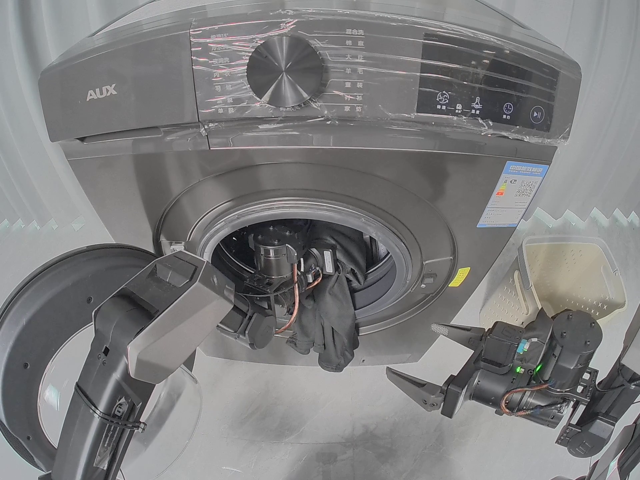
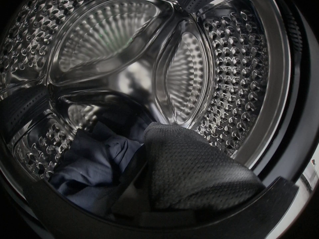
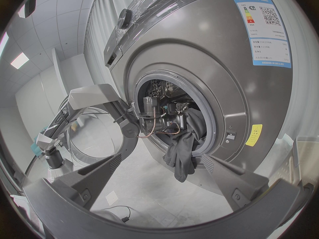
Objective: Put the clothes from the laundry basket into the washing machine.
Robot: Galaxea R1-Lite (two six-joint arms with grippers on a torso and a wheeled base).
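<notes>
At the mouth of the washing machine [image 1: 373, 188], the loading step was only half done!
The left gripper [image 1: 319, 261] sat in the opening against a black garment [image 1: 330, 315]. The garment lay over the door seal with its tail hanging outside, and that gripper held the cloth. Deeper in the drum [image 2: 232, 67] a navy piece [image 2: 96, 156] lay at the bottom. The right gripper [image 1: 411, 350] hung low near the laundry basket [image 1: 567, 281], fingers spread wide on nothing. The next move, as I judged it, was to push that dangling tail past the lip, or the door [image 1: 40, 315] would catch it. As for print, there was a brand mark on the drawer front and characters around the dial [image 1: 285, 71]. There was also a blue-and-white energy sticker [image 1: 513, 195] and a small yellow sticker [image 1: 459, 276].
</notes>
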